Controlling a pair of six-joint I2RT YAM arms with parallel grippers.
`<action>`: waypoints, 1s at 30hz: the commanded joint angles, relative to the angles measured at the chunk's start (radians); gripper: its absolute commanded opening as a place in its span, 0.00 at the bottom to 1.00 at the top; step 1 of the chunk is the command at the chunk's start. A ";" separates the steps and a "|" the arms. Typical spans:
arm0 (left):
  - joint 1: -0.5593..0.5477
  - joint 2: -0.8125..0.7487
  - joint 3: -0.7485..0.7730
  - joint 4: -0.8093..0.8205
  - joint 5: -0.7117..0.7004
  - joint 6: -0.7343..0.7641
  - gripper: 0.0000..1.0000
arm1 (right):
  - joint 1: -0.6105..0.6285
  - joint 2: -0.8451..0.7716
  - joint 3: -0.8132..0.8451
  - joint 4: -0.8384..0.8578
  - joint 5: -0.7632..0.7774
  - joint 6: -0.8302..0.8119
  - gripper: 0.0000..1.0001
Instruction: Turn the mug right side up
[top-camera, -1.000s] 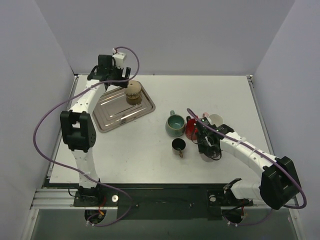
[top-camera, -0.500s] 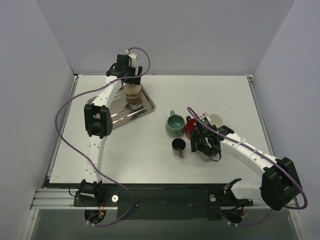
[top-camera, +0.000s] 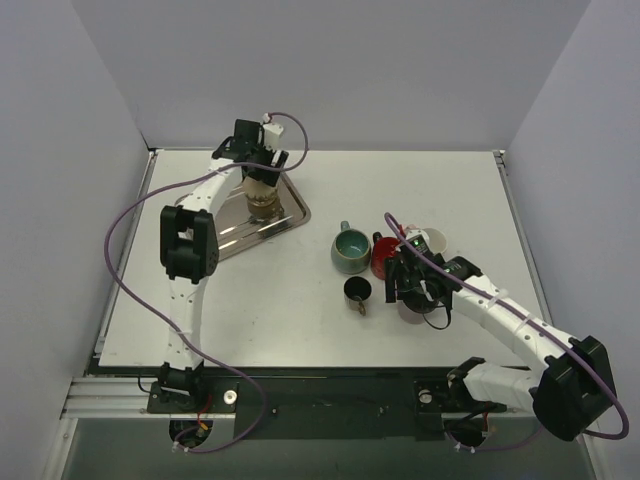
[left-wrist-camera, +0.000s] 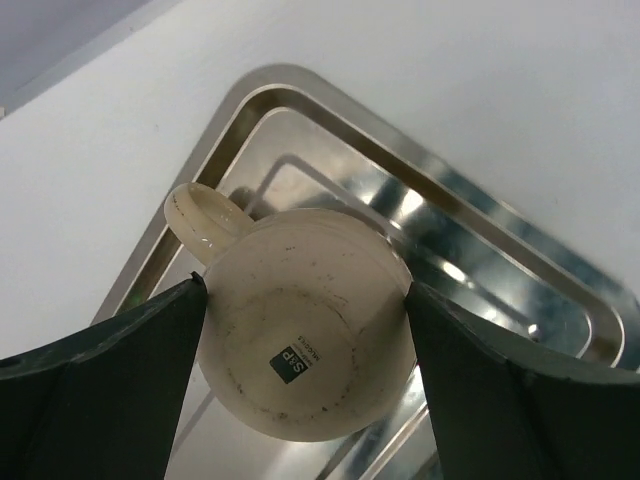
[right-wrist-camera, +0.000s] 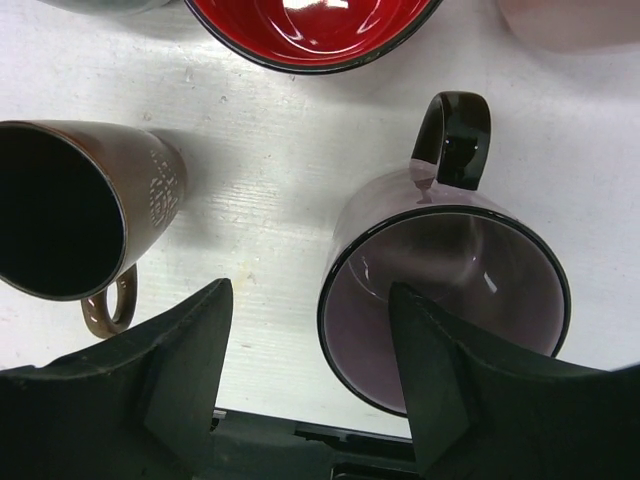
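A cream mug (left-wrist-camera: 300, 350) stands upside down on a metal tray (left-wrist-camera: 480, 260), base up, its handle (left-wrist-camera: 200, 220) pointing to the upper left. In the top view the mug (top-camera: 264, 198) is at the back left. My left gripper (left-wrist-camera: 306, 283) is open wide directly over it, one finger close against each side of the mug; I cannot tell if they touch it. My right gripper (right-wrist-camera: 311, 288) is open above an upright purple mug (right-wrist-camera: 450, 290), one finger over its mouth and the other over the table to its left.
Around the purple mug (top-camera: 415, 306) stand a small brown mug (top-camera: 357, 290), a red cup (top-camera: 384, 256), a green mug (top-camera: 350, 248) and a pale mug (top-camera: 432, 240). The tray (top-camera: 225, 238) lies angled near the table's back left corner.
My left gripper swung right along the back edge and settled over the cream mug. My right gripper opened, letting go of the purple mug, which stands upright.
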 joint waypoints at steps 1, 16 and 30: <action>0.031 -0.167 -0.175 -0.029 0.130 0.196 0.90 | 0.002 -0.045 -0.010 -0.034 0.031 -0.004 0.59; 0.234 -0.381 -0.356 -0.504 0.685 0.910 0.97 | 0.005 -0.089 -0.007 -0.049 0.027 -0.024 0.59; 0.134 -0.199 -0.068 -0.297 0.256 0.206 0.97 | 0.002 -0.100 -0.038 -0.045 0.054 -0.037 0.59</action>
